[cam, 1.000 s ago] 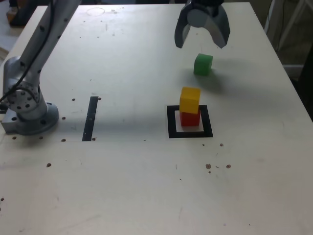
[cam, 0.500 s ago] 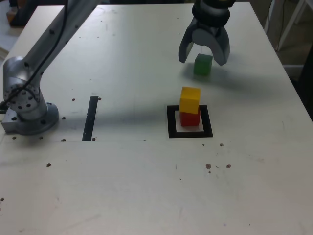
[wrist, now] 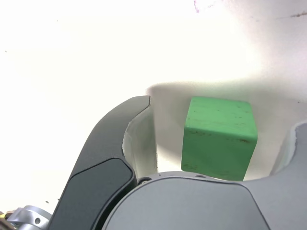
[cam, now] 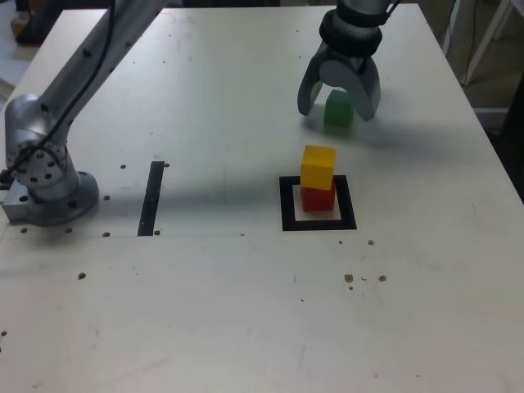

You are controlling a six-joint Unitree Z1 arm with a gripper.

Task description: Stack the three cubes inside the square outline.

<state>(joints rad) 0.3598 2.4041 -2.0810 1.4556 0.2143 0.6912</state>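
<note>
Picking the last block: pincer [cam: 339,105] wide open astride green cube [cam: 338,110] on the tabletop [cam: 229,286], apart from yellow [cam: 318,166] on red [cam: 318,198] inside the outline [cam: 286,205]. Next: close squarely, lift, carry to the stack.

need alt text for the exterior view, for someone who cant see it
A robot gripper straddles a green cube with open jaws on a pale table. Nearer the camera, a yellow cube sits on a red cube inside a black square outline.

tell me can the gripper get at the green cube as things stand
Probably yes. The gripper is down around the green cube, its jaws open with one on each side and a gap showing. Nothing lies between; the yellow cube stands apart.
</note>
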